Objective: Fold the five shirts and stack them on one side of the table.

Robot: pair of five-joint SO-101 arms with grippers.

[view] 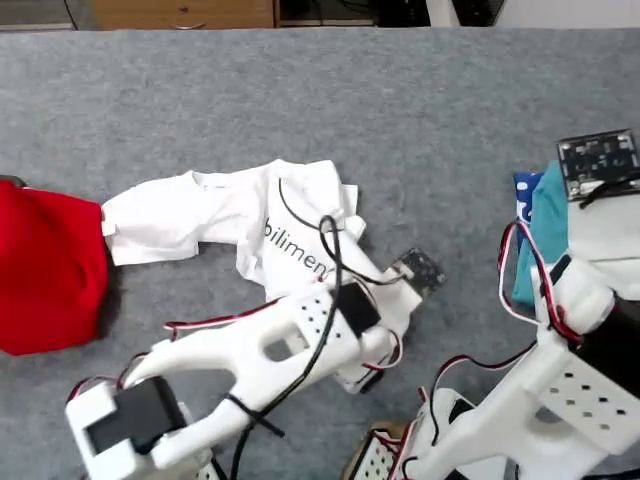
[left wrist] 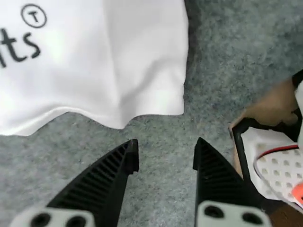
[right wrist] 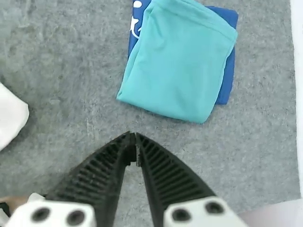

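Note:
A crumpled white shirt (view: 250, 215) with black lettering lies mid-table; its hem (left wrist: 94, 61) lies just beyond my left gripper (left wrist: 165, 156), which is open over bare grey cloth with nothing between its fingers. The left arm (view: 270, 350) covers the shirt's near corner. A folded teal shirt (right wrist: 182, 61) rests on a folded blue shirt (right wrist: 227, 80) at the table's right side. My right gripper (right wrist: 136, 142) is shut and empty, a short way in front of that stack. A red shirt (view: 45, 265) lies at the left edge.
The table is covered in grey felt (view: 400, 110). The right arm's white body (view: 560, 380) fills the near right corner, hiding part of the teal shirt (view: 545, 230). A wooden cabinet (view: 185, 12) stands beyond the far edge.

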